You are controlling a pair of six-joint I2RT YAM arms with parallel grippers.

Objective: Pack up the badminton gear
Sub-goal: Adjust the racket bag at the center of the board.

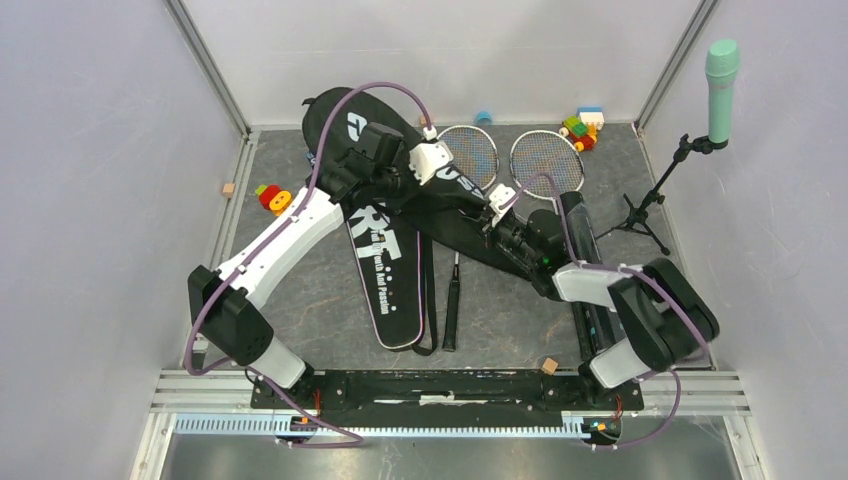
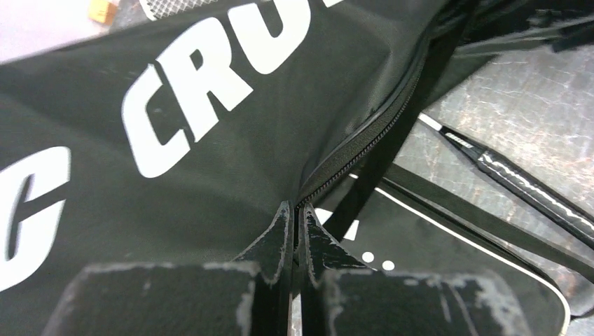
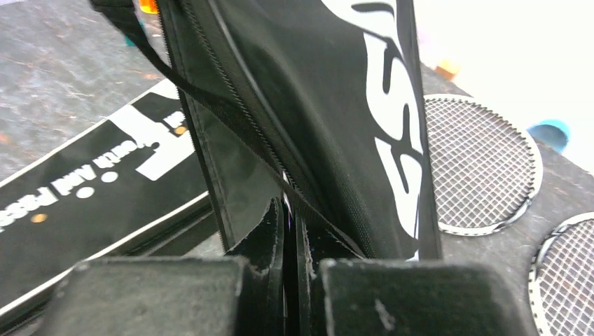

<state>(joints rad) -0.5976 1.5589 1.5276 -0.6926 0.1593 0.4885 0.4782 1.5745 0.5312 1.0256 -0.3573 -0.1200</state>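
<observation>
Black bag (image 2: pixel 210 140) pinched by left tool (image 2: pixel 295 213) and right tool (image 3: pixel 288 210).

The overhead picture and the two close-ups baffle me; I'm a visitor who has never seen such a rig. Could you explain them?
Two white-and-black robot arms are bolted at the near edge of a grey table. The overhead picture comes from a fixed camera above them; each close-up comes from a camera on one wrist. On the table lie a black racket bag with big white letters, a second black racket bag, two stringed racket heads, a long black tube, coloured toy blocks and a mint-green microphone on a stand. The left gripper is shut on the lettered bag's zipper edge; the right gripper pinches its edge too.
</observation>
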